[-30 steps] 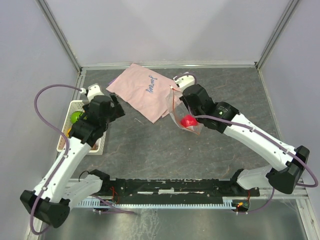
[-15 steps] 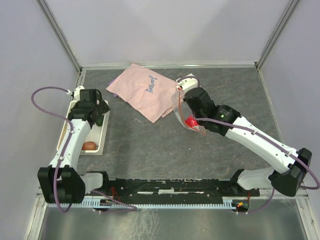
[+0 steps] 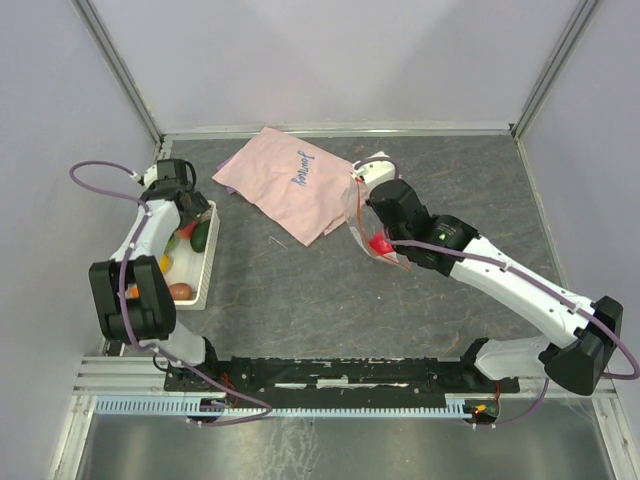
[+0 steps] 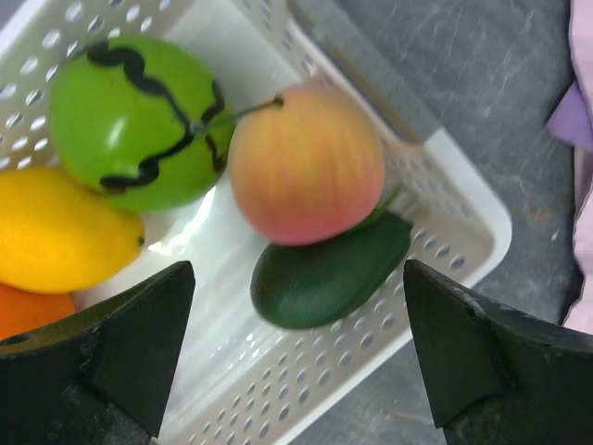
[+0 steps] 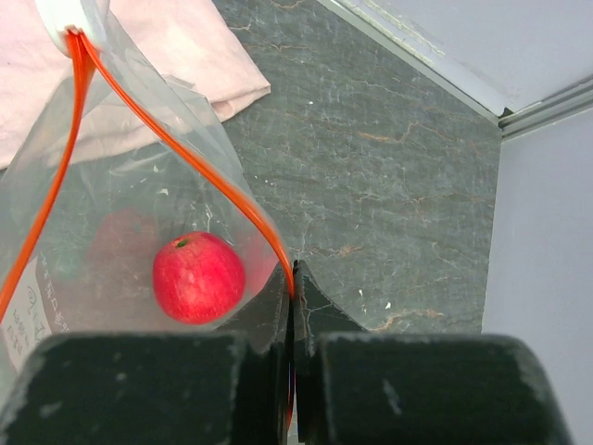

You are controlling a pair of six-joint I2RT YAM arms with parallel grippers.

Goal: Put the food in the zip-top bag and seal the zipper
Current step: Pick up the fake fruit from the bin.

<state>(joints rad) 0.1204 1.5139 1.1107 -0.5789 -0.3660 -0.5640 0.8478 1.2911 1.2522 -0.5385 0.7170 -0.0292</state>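
Clear zip-top bag hangs from the right pincer, clamped tight on its zipper, one red fruit inside; the left pincer has swung over the white basket, spread wide and empty above the peach. Another pick looks imminent; sealing waits.

A dark grey, stone-veined bench sits between pale lilac walls. At about 11 o'clock from its middle, a rumpled pink cloth lies flat, with blue handwriting towards its far edge. At 9 o'clock, along the bench's left edge, stands a white slotted plastic basket. Its long side runs near to far, and its far corner is close to the cloth's left corner.
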